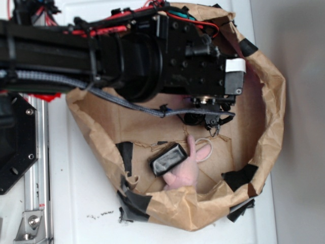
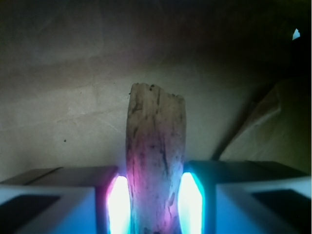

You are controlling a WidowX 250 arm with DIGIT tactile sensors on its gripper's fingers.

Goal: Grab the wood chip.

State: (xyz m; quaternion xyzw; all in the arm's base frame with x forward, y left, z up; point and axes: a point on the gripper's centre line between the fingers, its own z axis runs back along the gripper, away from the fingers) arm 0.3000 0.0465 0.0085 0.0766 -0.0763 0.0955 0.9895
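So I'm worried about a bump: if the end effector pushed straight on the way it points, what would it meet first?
Probably the brown paper beyond the wood chip that the end effector holds; depth is unclear.

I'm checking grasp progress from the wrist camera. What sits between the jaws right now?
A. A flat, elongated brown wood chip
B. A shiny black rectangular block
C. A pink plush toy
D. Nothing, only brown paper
A: the wrist view shows the flat, elongated brown wood chip standing between the two glowing fingers of the gripper, its edges against both.
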